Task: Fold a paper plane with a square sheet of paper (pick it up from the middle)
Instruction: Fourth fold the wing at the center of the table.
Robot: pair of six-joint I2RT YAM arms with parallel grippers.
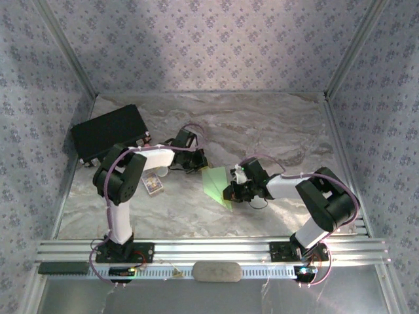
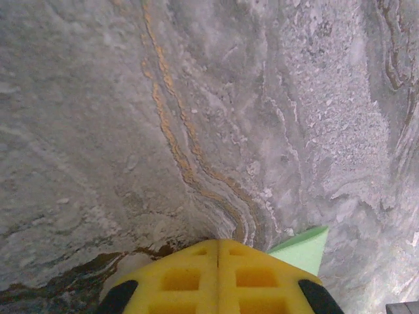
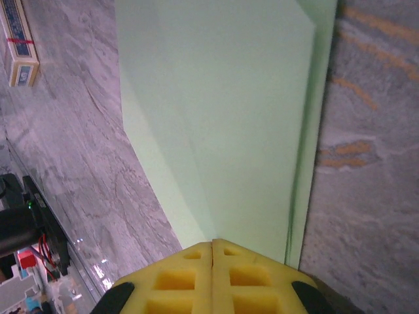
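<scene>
**Both grippers closed at the folded green paper**

The paper (image 1: 217, 185) lies flat on the table (image 1: 275, 124), about in the middle, between the two grippers. It is a folded shape with slanted edges, wider at the far side and narrower toward the near side. In the right wrist view its surface is smooth and pale green. A soft crease runs along its length, and a second layer shows as a thin strip along the right edge.

The left gripper (image 2: 218, 245) is clenched. Its two yellow fingers are pressed together with no gap, and nothing can be seen between them. The tips are low over the marble surface, and one green corner of the paper shows just beside them, on the right in that view. I cannot tell whether the tips touch the table.

The right gripper (image 3: 213, 245) is clenched too, and its fingers meet along one thin line. The tips stand over the narrow end of the paper. I cannot tell whether they only press on it or pinch a layer of it.

A small card box (image 1: 152, 184) lies near the left arm, to the left of the paper and apart from it. A black box (image 1: 108, 131) sits at the far left of the table, close to the wall.
</scene>
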